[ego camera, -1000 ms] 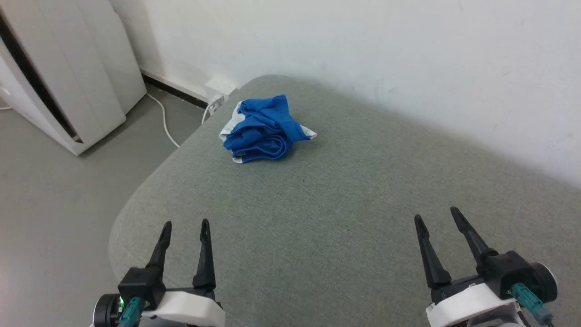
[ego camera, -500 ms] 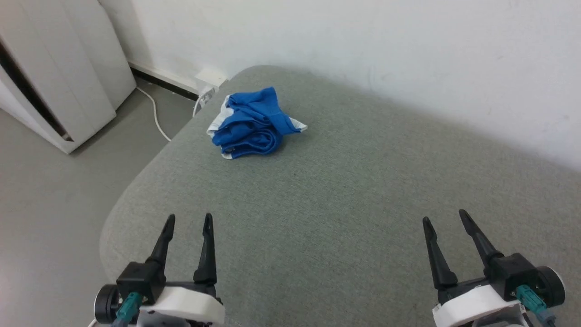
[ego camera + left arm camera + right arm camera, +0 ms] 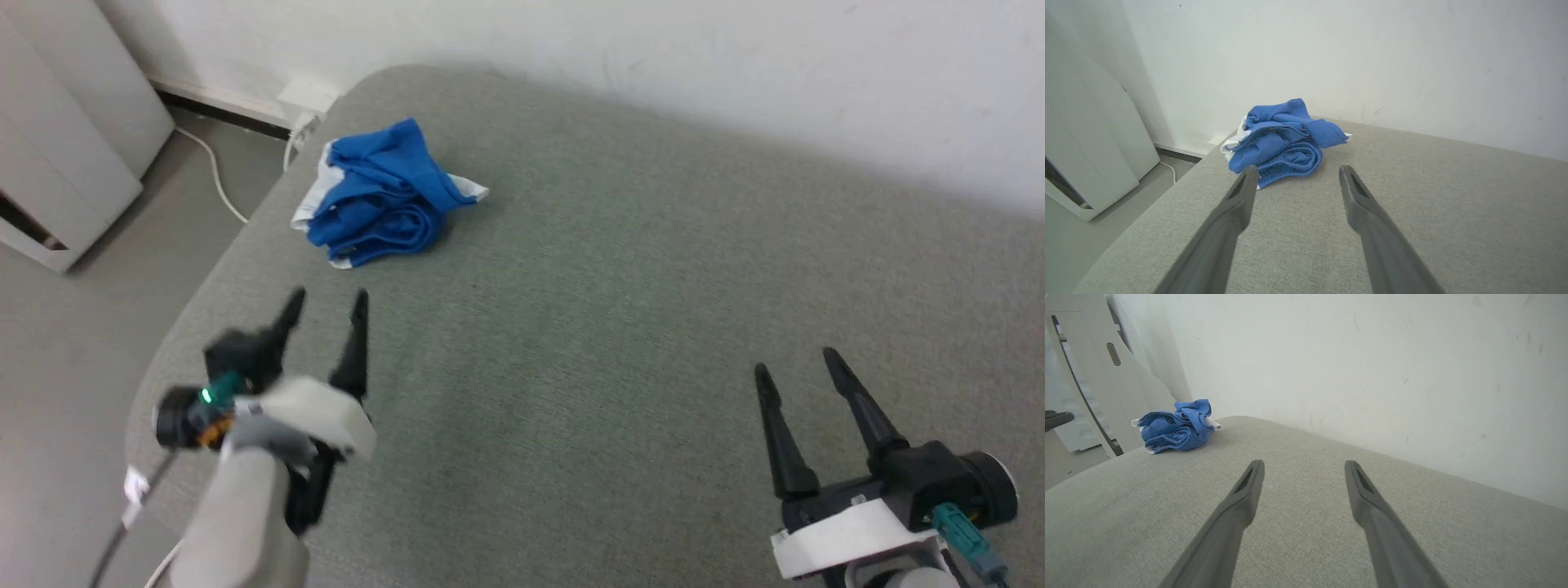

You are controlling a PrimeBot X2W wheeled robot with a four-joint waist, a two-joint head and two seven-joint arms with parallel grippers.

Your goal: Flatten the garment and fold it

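Left fingers (image 3: 356, 351) advanced, garment (image 3: 375, 196) crumpled on grey pad (image 3: 612, 327), perhaps sofa, white wall (image 3: 653, 49)

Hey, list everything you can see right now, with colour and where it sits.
garment: one, bright blue with white trim, crumpled at the padded surface's far left
padded surface: one, grey fabric, against the wall
wall: one, white, behind
cabinet-like unit: one, white, far left on the floor
cable: one, white, on the floor
floor: grey, left
left end effector: dark, open, nearer the garment
right end effector: dark, open, lower right
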